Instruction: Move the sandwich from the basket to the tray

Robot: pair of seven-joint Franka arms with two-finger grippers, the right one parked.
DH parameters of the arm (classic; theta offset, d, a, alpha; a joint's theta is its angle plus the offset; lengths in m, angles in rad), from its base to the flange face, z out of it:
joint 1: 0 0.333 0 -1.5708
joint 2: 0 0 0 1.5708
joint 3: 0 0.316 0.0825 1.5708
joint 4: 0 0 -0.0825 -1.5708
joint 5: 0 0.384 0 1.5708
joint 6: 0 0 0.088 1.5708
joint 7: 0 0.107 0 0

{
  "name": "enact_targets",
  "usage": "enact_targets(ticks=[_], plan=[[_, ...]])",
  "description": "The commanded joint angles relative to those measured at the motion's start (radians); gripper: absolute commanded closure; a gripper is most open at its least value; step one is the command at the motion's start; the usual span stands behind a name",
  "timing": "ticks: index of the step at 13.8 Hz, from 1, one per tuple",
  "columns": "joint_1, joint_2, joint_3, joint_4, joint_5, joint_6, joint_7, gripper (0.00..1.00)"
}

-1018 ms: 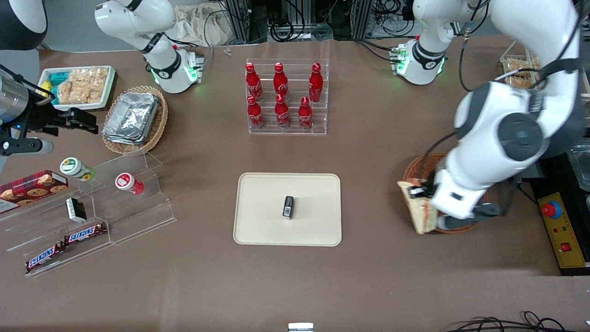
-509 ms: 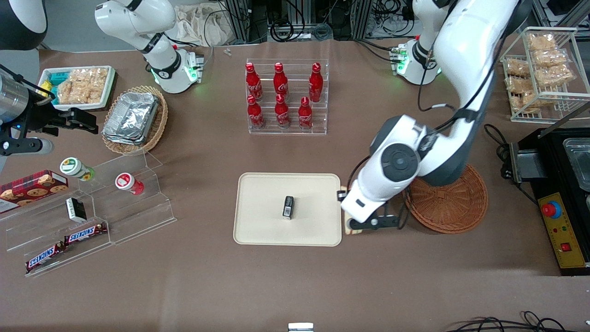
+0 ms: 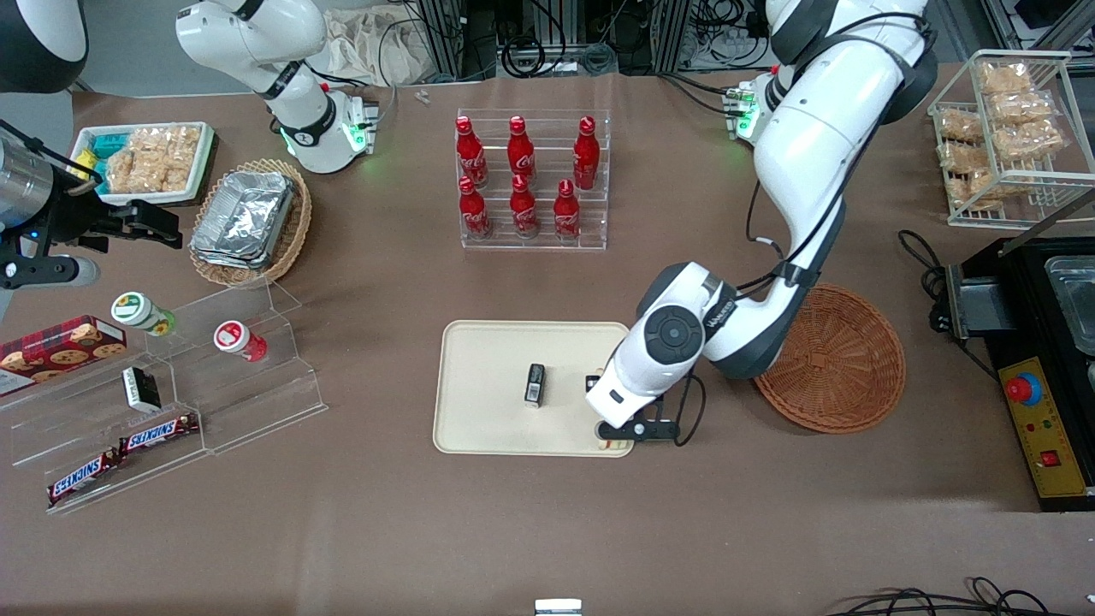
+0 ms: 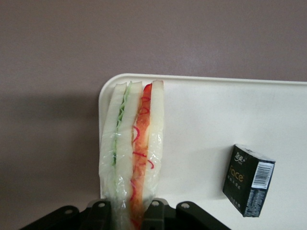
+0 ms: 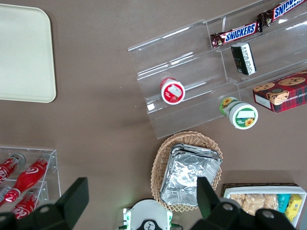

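Sandwich (image 4: pixel 132 148): pale white bread, green filling in one layer, red-orange w/ red curls in the other, clear wrap. Tray (image 3: pixel 488 359): plain cream-beige. Small box (image 3: pixel 535 384) on it: black w/ white barcode patch. Basket (image 3: pixel 843 364): reddish-brown woven wicker. Gripper (image 3: pixel 618 430): black fingers (image 4: pixel 158 211), white arm w/ dark grey joints. Surface (image 3: pixel 547 530): flat brown. Bottles (image 3: pixel 522 175): red w/ white script, in clear rack. Other basket (image 3: pixel 291 231): lighter tan wicker, silver foil trays inside. Snickers bars (image 3: pixel 158 432): brown w/ blue-red lettering.
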Motion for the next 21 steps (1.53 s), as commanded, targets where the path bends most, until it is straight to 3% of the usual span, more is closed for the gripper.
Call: enact_targets(ticks=[1, 3, 6, 7, 12, 15, 17, 19, 21], plan=[[-0.038, 0.045, 0.007, 0.055, 0.052, -0.008, -0.038, 1.0], [-0.038, 0.041, 0.008, 0.036, 0.053, -0.01, -0.042, 0.96], [-0.035, 0.024, 0.008, 0.02, 0.055, -0.068, -0.073, 0.28], [-0.035, 0.007, 0.008, 0.019, 0.055, -0.092, -0.073, 0.01], [0.031, -0.137, 0.006, 0.026, 0.037, -0.121, -0.192, 0.0], [0.134, -0.26, 0.001, -0.008, -0.094, -0.218, -0.174, 0.0], [0.232, -0.365, -0.002, -0.051, -0.146, -0.386, 0.009, 0.0], [0.298, -0.465, 0.007, -0.115, -0.192, -0.419, 0.157, 0.0], [0.298, -0.586, 0.102, -0.233, -0.198, -0.407, 0.272, 0.0]])
